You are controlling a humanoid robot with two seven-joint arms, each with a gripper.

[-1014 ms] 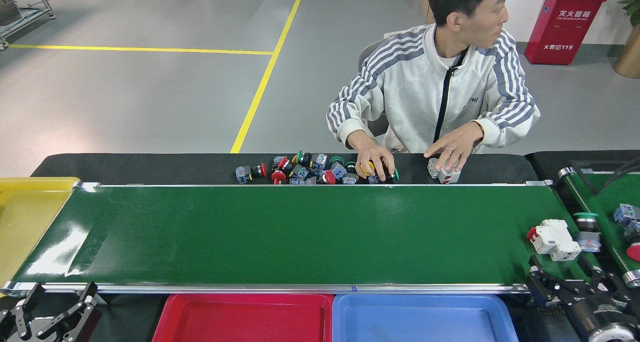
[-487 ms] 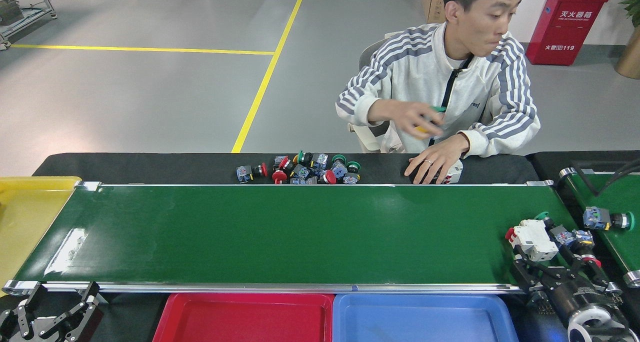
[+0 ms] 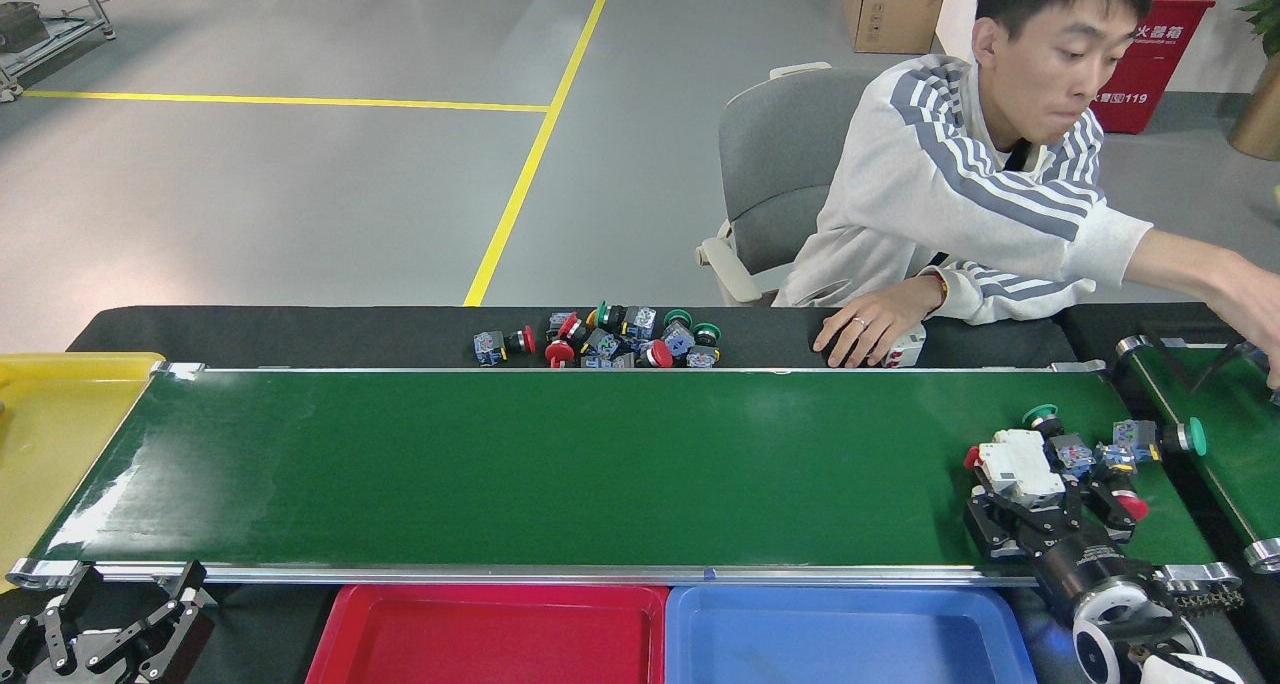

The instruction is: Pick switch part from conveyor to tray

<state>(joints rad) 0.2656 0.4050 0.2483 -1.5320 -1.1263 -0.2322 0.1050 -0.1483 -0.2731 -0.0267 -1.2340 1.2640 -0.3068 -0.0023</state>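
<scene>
- Your right gripper [image 3: 1022, 509] had come up over the near rail onto the conveyor [image 3: 560, 464] within the last second, and its jaws were at the near end of the white switch part [image 3: 1018, 467]; whether they had closed on it you could not tell, since the dark fingers merged with the belt.
- That white part had ridden leftward along the belt over the same second, and whether the grasp was done or still about to happen was not clear.
- Just beside it, a cluster of push buttons [image 3: 1100, 459] had arrived from the smaller belt; they crowded the right jaw and could have been caught with it.
- Your left gripper [image 3: 115, 629] waited below the near left corner of the belt, jaws open and empty.
- The red tray [image 3: 490, 634] and blue tray [image 3: 850, 634] were both cut off by the bottom edge, so their contents were only partly visible.
- The person's far hand [image 3: 1262, 309] had stretched out past the right edge; the other hand [image 3: 858, 336] covered a white part on the counter [image 3: 300, 329], near the pile of buttons [image 3: 610, 339].
</scene>
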